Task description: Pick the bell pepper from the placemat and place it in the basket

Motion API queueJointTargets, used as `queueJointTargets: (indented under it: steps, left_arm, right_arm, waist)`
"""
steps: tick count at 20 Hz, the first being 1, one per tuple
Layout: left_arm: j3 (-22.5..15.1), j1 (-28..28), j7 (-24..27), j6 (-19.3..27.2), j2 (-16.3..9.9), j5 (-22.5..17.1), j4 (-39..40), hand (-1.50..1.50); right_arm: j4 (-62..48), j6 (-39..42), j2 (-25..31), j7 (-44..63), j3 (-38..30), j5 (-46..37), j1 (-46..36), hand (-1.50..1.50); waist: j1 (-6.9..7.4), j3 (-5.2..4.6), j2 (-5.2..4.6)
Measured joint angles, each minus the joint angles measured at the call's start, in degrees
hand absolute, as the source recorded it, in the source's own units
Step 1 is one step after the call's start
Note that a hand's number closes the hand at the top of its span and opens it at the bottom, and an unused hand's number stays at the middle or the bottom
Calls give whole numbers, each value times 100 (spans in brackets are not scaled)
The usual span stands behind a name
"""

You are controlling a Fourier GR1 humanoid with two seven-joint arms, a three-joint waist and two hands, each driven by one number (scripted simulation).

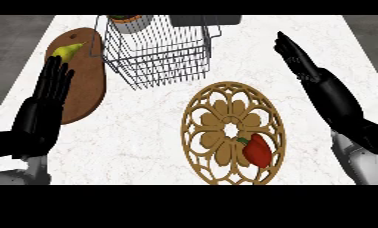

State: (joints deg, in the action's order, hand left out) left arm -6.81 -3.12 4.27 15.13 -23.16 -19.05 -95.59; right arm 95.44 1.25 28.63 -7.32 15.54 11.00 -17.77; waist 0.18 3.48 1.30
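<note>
On the worktop's [148, 137] near edge, the pepper [258, 150] lies on the placemat [199, 122]; basket [159, 52] behind; my left hand [46, 99] and right hand [299, 59] hover open-fingered.

I can read no text, label, brand, number or sign anywhere in my head view. The wire basket [159, 52], the placemat [199, 122], the wooden board [81, 92] and the marble counter [140, 142] all show me bare surfaces without lettering.
</note>
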Motion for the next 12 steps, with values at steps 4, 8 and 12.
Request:
queueJointTargets:
  steps: [4,8,12]
  left_arm:
    - [-234,238,-387,-58,-39,61,318,0]
    - [-602,594,-927,-250,-60,51,877,0]
    - [-780,811,-1299,-262,-28,79,1299,0]
  right_arm:
    - [102,671,-326,-54,374,601,-105,150]
    - [324,1775,-659,-149,1289,1056,-358,150]
    - [731,2444,-805,-354,2408,758,-60,-150]
  waist:
    - [111,-209,-132]
    - [342,-292,-261]
    - [149,-326,-188]
